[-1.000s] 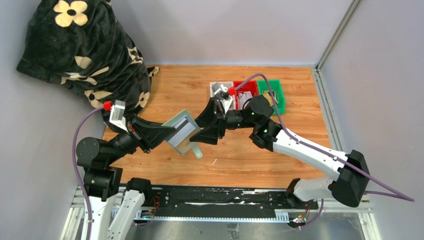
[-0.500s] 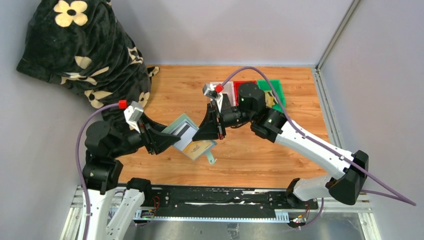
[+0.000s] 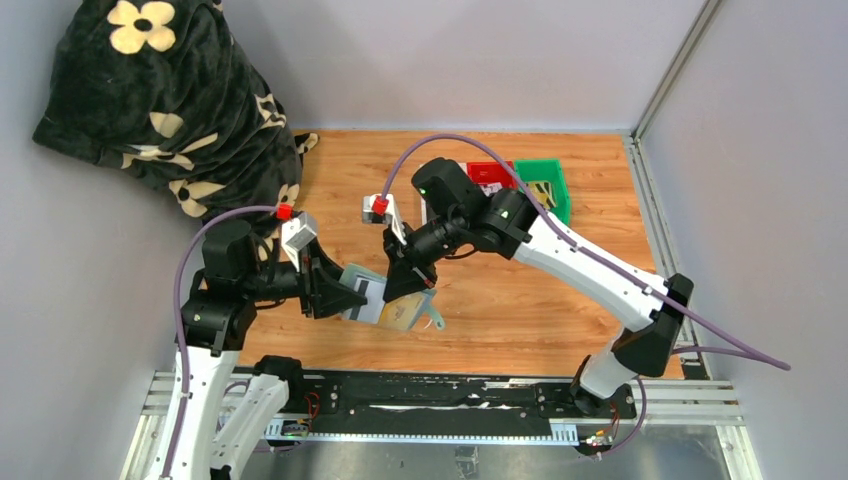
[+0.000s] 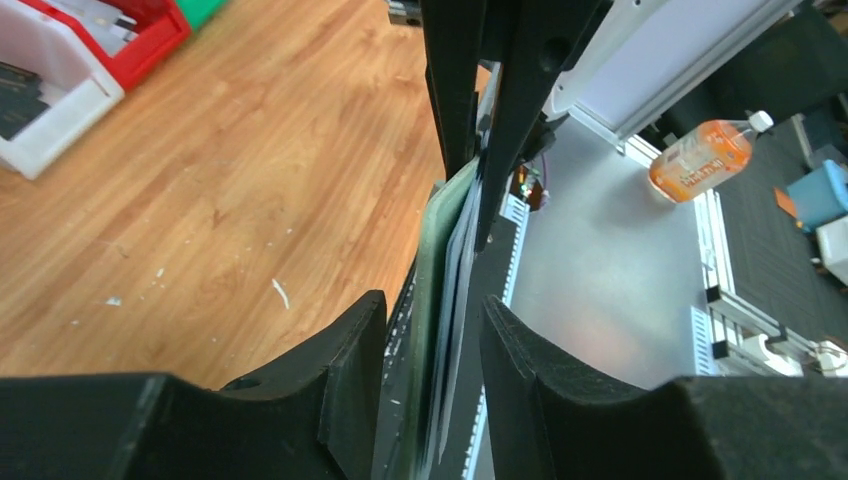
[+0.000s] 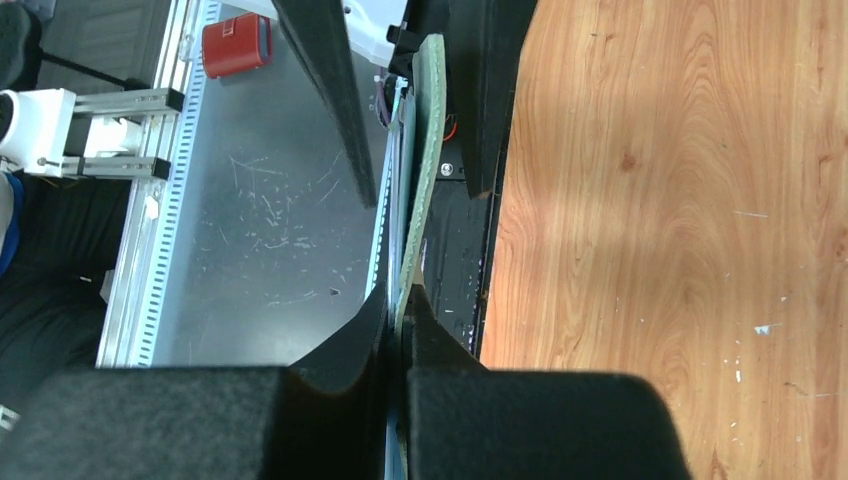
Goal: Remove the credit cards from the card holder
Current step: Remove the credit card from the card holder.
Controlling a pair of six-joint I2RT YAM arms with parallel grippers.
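The sage-green card holder (image 3: 362, 276) hangs open and on edge above the table's near middle, its tab (image 3: 436, 322) dangling. A tan-gold credit card (image 3: 400, 312) and a white one with a dark stripe (image 3: 370, 292) sit in its pockets. My right gripper (image 3: 408, 290) is shut on the holder's upper right edge; in the right wrist view the jaws (image 5: 398, 300) pinch the green edge (image 5: 428, 140). My left gripper (image 3: 345, 298) is open and straddles the holder's left end; in the left wrist view (image 4: 432, 320) the holder (image 4: 440, 260) stands between the fingers with gaps on both sides.
A red bin (image 3: 490, 175) and a green bin (image 3: 545, 190) stand at the back right, with a white bin (image 4: 40, 100) beside the red one. A black flowered blanket (image 3: 170, 100) fills the back left corner. The table's front rail (image 3: 420, 395) lies just below the holder.
The left gripper let go of the holder and now stands open around it. The right gripper closed on the holder. Both arms and the holder moved toward the near edge.
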